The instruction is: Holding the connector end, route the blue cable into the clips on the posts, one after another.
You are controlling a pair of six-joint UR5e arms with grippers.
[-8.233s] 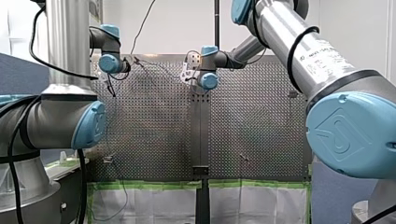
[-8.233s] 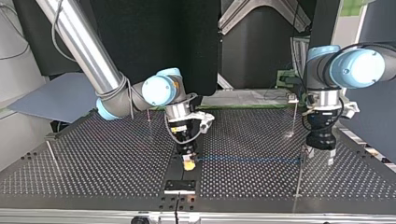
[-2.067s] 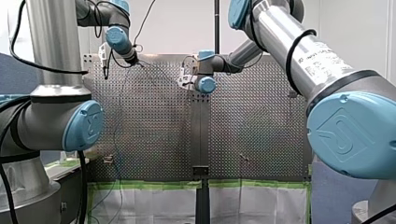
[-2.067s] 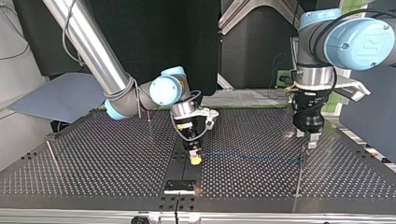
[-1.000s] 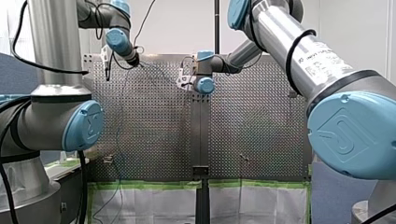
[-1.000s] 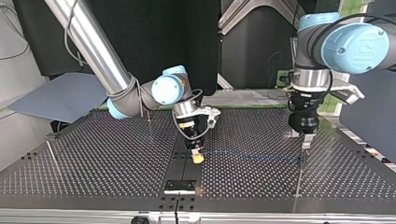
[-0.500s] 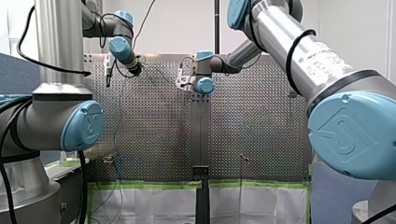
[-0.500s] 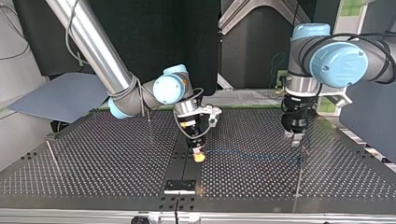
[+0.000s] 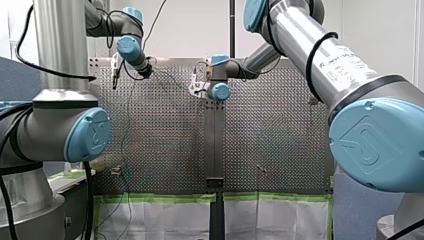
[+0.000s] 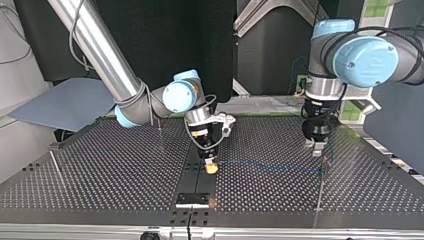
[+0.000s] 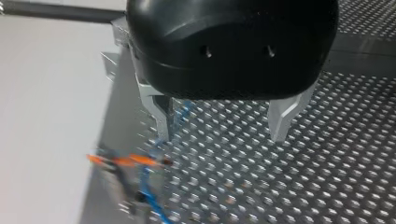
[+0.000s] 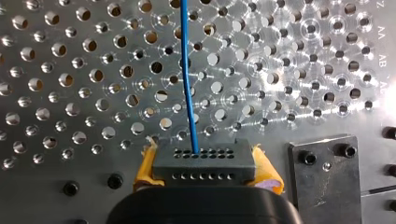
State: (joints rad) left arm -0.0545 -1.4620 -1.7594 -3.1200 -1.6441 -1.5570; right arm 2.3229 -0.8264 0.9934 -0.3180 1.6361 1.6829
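Observation:
My right gripper point(image 12: 204, 179) is shut on the black connector point(image 12: 204, 163), with its yellow pads on both sides. The blue cable point(image 12: 187, 79) leaves the connector and runs straight ahead over the perforated table. In the top view my right gripper point(image 10: 212, 169) stands at mid-table. From there the blue cable point(image 10: 270, 166) stretches across to a thin post point(image 10: 320, 187) with an orange clip at the view's right. My left gripper point(image 10: 316, 149) hovers just behind that post. Its metal fingers point(image 11: 161, 116) stand wide apart with nothing between them; the orange clip point(image 11: 126, 161) and cable lie beside one finger.
More thin posts stand at the top view's left point(image 10: 54, 160) and behind my right arm point(image 10: 159, 124). A black plate point(image 12: 324, 172) is bolted beside the connector, and a small black block point(image 10: 192, 200) sits near the table's front edge.
My left arm has shifted a little toward the top view's left and turned its wrist, staying above the table. My right gripper still holds the connector in nearly the same spot.

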